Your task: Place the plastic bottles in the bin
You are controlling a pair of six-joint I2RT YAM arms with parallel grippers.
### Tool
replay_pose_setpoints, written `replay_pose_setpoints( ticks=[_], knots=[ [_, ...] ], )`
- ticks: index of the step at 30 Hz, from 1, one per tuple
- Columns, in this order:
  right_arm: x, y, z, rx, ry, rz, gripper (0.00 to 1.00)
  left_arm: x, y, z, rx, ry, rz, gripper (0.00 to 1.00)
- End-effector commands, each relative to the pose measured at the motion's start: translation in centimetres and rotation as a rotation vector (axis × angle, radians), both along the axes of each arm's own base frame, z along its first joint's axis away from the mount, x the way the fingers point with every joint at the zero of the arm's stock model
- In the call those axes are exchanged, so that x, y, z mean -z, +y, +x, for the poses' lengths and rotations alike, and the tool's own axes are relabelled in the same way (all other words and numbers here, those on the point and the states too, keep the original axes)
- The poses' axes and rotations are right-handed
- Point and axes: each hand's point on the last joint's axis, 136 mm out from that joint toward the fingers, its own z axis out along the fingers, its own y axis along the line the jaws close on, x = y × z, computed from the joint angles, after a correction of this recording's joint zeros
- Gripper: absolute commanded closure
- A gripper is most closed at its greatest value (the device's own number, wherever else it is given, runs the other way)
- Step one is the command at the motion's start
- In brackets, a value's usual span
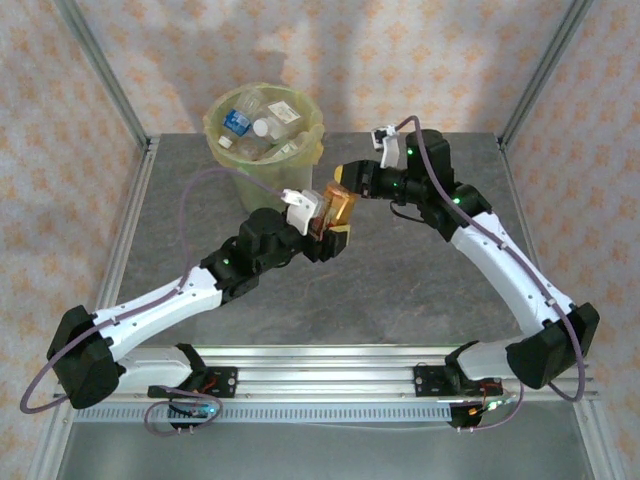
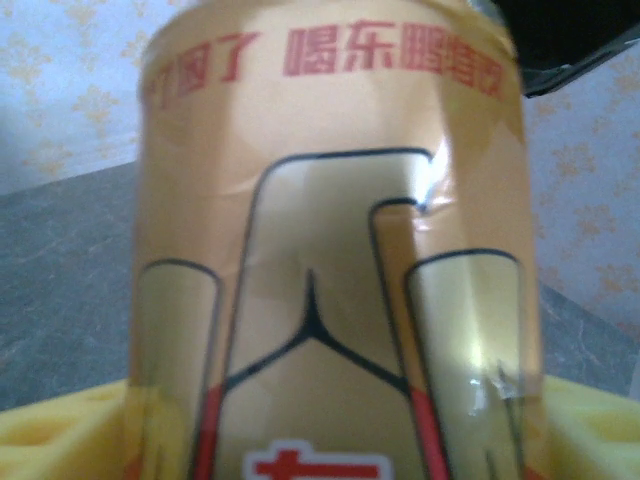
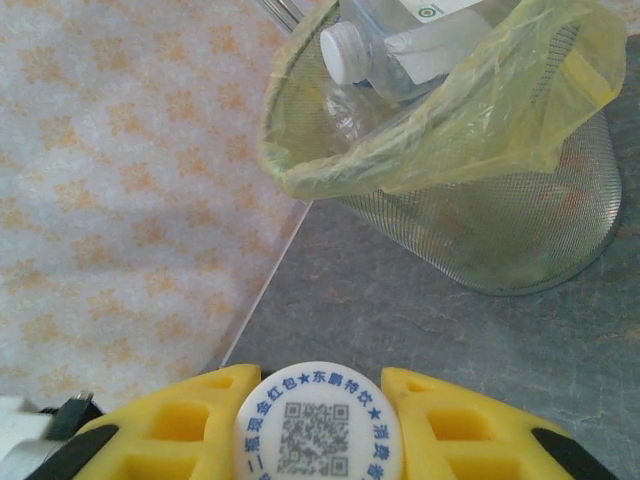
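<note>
Grey bench (image 1: 400, 290), patterned walls behind. Above its middle the orange-labelled bottle (image 1: 339, 208) hangs between both arms. The right end effector (image 3: 318, 425) pinches its white cap (image 3: 318, 445), and the long axis runs on toward the left end effector (image 1: 325, 232), whose fingers (image 2: 60, 435) flank the body; I cannot tell if they grip. The bin (image 1: 215, 125) stands near, up-left.

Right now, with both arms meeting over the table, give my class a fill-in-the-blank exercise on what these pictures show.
1. The bottle held up between the two arms has an ____ label.
2. The right gripper is closed on the bottle's white ____.
3. Printed in blue on that flat white top is a QR ____.
4. The bin is lined with a yellow-green plastic ____.

Missing words: orange; cap; code; bag.
</note>
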Motion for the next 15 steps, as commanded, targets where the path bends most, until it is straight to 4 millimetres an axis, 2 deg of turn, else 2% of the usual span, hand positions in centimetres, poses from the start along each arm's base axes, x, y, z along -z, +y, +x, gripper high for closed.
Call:
replay_pose_setpoints(
  ticks=[1, 3, 6, 11, 15],
  knots=[
    [-1.7, -0.4, 0.7, 0.035, -0.061, -0.058, 0.99, -3.3, 1.5, 0.0, -0.045, -0.026, -0.055, 0.00],
    [-2.5, -0.8, 1.5, 0.061, -0.094, -0.096, 1.00, -4.5, 2.4, -0.6, -0.061, -0.038, -0.070, 0.00],
    [-4.8, -1.2, 2.9, 0.105, -0.175, -0.146, 1.00, -6.6, 4.4, -1.5, -0.112, -0.066, -0.094, 0.00],
    [-9.9, -1.4, 6.1, 0.227, -0.376, -0.215, 1.00, -9.1, 10.2, -1.5, -0.360, -0.072, -0.090, 0.00],
    [-13.8, 0.1, 8.0, 0.307, -0.564, -0.296, 1.00, -9.8, 13.8, -1.4, -0.530, -0.052, -0.075, 0.00]
  ],
)
